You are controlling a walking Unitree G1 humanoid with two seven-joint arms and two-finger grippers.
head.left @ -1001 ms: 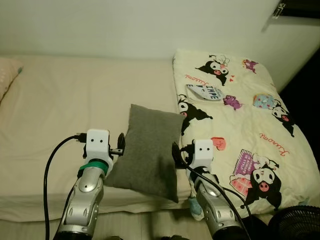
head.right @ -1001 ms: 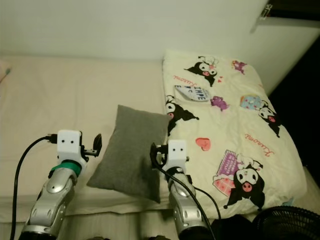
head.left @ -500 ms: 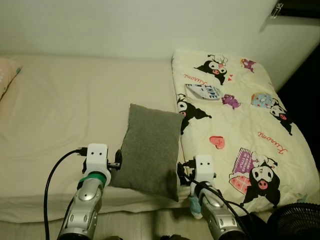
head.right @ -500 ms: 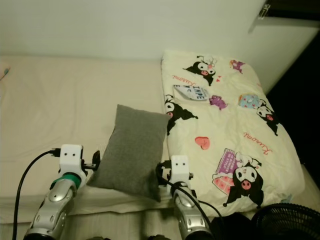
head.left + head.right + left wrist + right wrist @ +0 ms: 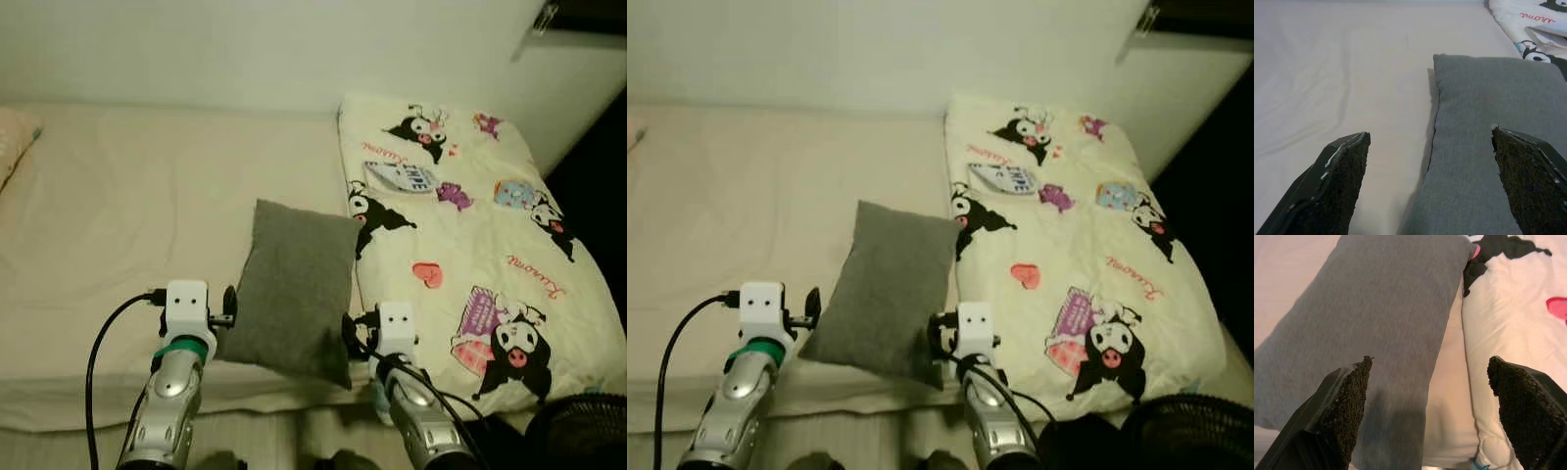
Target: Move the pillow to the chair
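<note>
The grey pillow (image 5: 296,287) lies flat on the cream sheet of the bed (image 5: 127,206), its long side running away from the robot and its near end right at the mattress edge, where both arms can reach it without leaning. Its right long edge sits just beside the cartoon-print quilt (image 5: 460,225), possibly touching at the far corner (the right wrist view shows a narrow strip of bare sheet between the two nearer the robot).

The left gripper (image 5: 1430,188) is level with the pillow's near left corner, its fingers (image 5: 1344,181) spread wide, one over the bare sheet and the other over the grey fabric, so the pillow's left seam runs between them. Nothing is clamped. The right gripper (image 5: 1432,416) mirrors this at the near right corner, equally wide open and empty, one finger over the pillow and the other over the quilt, with the pillow's right edge between.

This looks like a two-handed approach: a soft, floppy thing pinched at only one corner would sag and drag, so each gripper appears lined up to take an edge of its own. The grasp seems not yet made, and the carry to the chair is still ahead.

A dark round fan (image 5: 578,431) stands on the floor at the robot's right, near the quilt's hanging corner, something to avoid when turning away.
</note>
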